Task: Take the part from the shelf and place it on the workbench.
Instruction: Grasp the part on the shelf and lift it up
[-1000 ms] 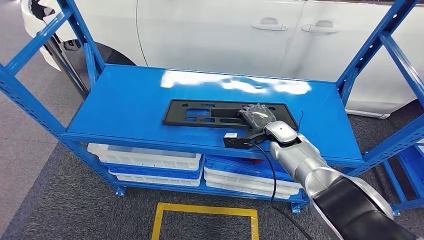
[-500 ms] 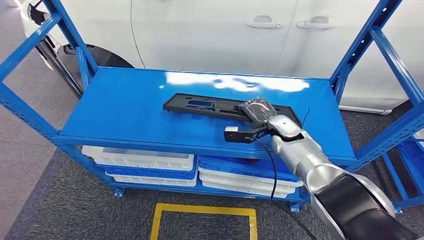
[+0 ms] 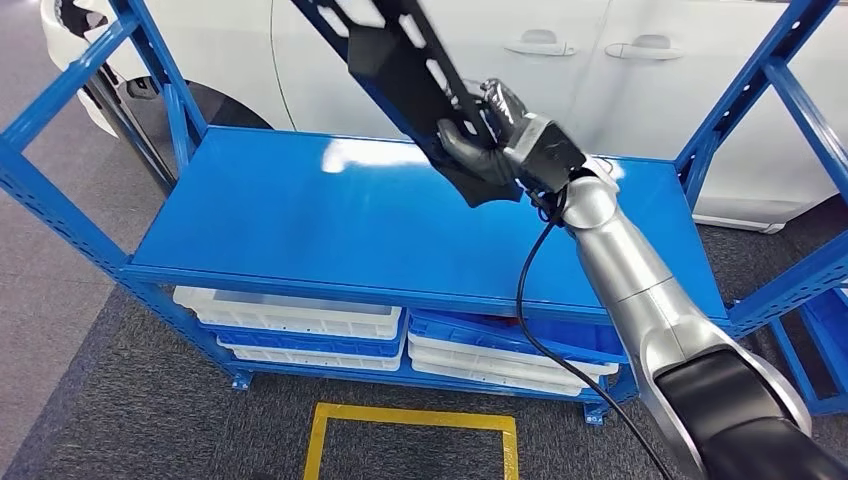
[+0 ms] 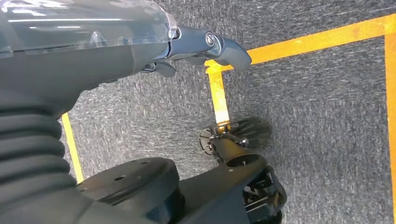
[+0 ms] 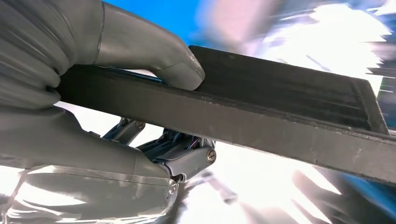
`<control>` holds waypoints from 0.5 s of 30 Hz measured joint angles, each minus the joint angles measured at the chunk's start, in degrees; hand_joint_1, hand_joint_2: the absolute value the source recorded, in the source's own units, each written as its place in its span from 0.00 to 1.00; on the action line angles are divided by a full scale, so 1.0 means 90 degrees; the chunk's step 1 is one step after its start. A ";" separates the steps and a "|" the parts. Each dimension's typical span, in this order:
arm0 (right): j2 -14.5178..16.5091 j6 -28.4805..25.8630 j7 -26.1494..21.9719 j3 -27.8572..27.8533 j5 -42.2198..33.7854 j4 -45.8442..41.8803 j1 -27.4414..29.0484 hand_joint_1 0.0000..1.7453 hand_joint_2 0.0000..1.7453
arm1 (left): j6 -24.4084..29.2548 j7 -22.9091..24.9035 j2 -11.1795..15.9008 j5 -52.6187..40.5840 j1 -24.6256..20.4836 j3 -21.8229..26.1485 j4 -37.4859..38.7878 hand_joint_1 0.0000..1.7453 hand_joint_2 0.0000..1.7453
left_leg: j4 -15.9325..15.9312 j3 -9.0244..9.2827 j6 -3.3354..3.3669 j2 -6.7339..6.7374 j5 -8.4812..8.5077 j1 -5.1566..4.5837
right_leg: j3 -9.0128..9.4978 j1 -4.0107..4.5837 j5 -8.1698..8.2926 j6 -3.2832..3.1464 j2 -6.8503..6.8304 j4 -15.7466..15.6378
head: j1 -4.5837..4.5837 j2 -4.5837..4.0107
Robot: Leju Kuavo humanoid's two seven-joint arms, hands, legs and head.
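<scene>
- Gripping the part [image 3: 400, 55] near one end, the right hand [image 3: 492, 140] has it lifted clear above the blue shelf [image 3: 330, 215]; thumb [image 5: 154, 56] presses one face, the other fingers sit under the opposite face, plate clamped between.
- Part is a long flat black plate with cutouts; long axis runs up and away from the hand toward the upper left of the head view, far end out of frame. Only a short stub sticks out past the hand on the near side.
- Held off-centre, so most of the length hangs out on one side; likely to lever in the grip when the arm swings.
- Left hand [image 4: 205, 44] hangs over the grey carpet [image 4: 317, 102] with yellow tape lines [image 4: 308, 42], holding nothing, fingers loosely apart. Well away from the part.
- Around: white car [image 3: 450, 50] right behind the shelf, blue uprights [image 3: 745, 95] on both sides, white and blue bins [image 3: 300, 320] on the lower tier.
- Risk: the long free end is raised toward the head camera; turning needs clearance there.
- Workbench not visible, direction cannot be told.
</scene>
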 joint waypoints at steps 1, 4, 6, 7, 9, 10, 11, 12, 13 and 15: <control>0.0048 0.0144 0.0014 -0.0053 -0.0424 -0.0353 0.0064 1.00 1.00 | 0.0022 -0.0017 -0.0003 0.0005 -0.0004 0.0001 0.0000 0.00 1.00 | 0.0001 0.0023 -0.0011 0.0002 -0.0017 0.0006 | 0.0119 -0.0015 0.0213 0.0012 -0.0003 -0.0284 | 0.0000 0.0000; 0.0153 0.0407 -0.0046 -0.0134 -0.1317 -0.1324 0.0406 1.00 1.00 | 0.0111 -0.0067 -0.0015 0.0046 -0.0025 0.0009 0.0000 0.00 1.00 | 0.0006 0.0077 -0.0089 0.0000 -0.0070 0.0003 | 0.0710 -0.0017 0.0785 -0.0020 -0.0018 -0.1594 | -0.0001 0.0000; 0.0186 0.0502 -0.0154 -0.0137 -0.1642 -0.1840 0.0806 1.00 1.00 | 0.0201 -0.0084 -0.0024 0.0091 -0.0045 0.0023 0.0000 0.00 1.00 | 0.0001 0.0087 -0.0157 0.0002 -0.0085 0.0006 | 0.0816 0.0036 0.0801 -0.0091 -0.0004 -0.1843 | -0.0001 0.0000; 0.0185 0.0538 -0.0198 -0.0134 -0.1746 -0.2060 0.1051 1.00 1.00 | 0.0254 -0.0083 -0.0030 0.0107 -0.0053 0.0032 0.0000 0.00 1.00 | -0.0005 0.0094 -0.0193 0.0004 -0.0091 0.0017 | 0.0822 0.0045 0.0810 -0.0137 0.0005 -0.1861 | -0.0001 0.0000; 0.0116 0.0611 -0.0238 -0.0091 -0.1932 -0.2438 0.1544 1.00 1.00 | 0.0384 -0.0062 -0.0039 0.0121 -0.0064 0.0045 0.0000 0.00 1.00 | 0.0087 0.0069 -0.0255 0.0004 -0.0186 0.0044 | 0.0866 0.0039 0.0826 -0.0222 -0.0003 -0.1915 | 0.0000 0.0000; 0.0047 0.0658 -0.0237 -0.0045 -0.2036 -0.2588 0.1757 1.00 1.00 | 0.0450 -0.0049 -0.0042 0.0128 -0.0065 0.0050 0.0000 0.00 1.00 | 0.0281 -0.0013 -0.0277 0.0001 -0.0318 0.0049 | 0.0888 0.0031 0.0835 -0.0265 -0.0009 -0.1945 | 0.0000 0.0000; -0.0040 0.0704 -0.0229 0.0016 -0.2143 -0.2709 0.1953 1.00 1.00 | 0.0506 -0.0038 -0.0044 0.0143 -0.0063 0.0055 0.0000 0.00 1.00 | 0.0601 -0.0156 -0.0289 -0.0002 -0.0501 0.0055 | 0.0906 0.0031 0.0838 -0.0297 -0.0017 -0.1964 | 0.0000 0.0000; -0.0128 0.0744 -0.0205 0.0090 -0.2256 -0.2807 0.2140 1.00 1.00 | 0.0545 -0.0034 -0.0045 0.0163 -0.0058 0.0062 0.0000 0.00 1.00 | 0.1021 -0.0348 -0.0297 -0.0005 -0.0707 0.0055 | 0.0912 0.0043 0.0833 -0.0320 -0.0021 -0.1969 | 0.0000 0.0000; -0.0208 0.0766 -0.0161 0.0167 -0.2361 -0.2879 0.2322 1.00 1.00 | 0.0567 -0.0032 -0.0047 0.0192 -0.0052 0.0073 0.0000 0.00 1.00 | 0.1441 -0.0547 -0.0304 -0.0006 -0.0875 0.0057 | 0.0913 0.0054 0.0828 -0.0333 -0.0024 -0.1966 | 0.0000 0.0000; -0.0340 0.0751 -0.0029 0.0301 -0.2533 -0.2971 0.2672 1.00 1.00 | 0.0571 -0.0057 -0.0048 0.0280 -0.0037 0.0106 0.0000 0.00 1.00 | 0.1791 -0.0725 -0.0304 -0.0005 -0.0909 0.0058 | 0.0915 0.0072 0.0820 -0.0343 -0.0023 -0.1955 | 0.0000 0.0000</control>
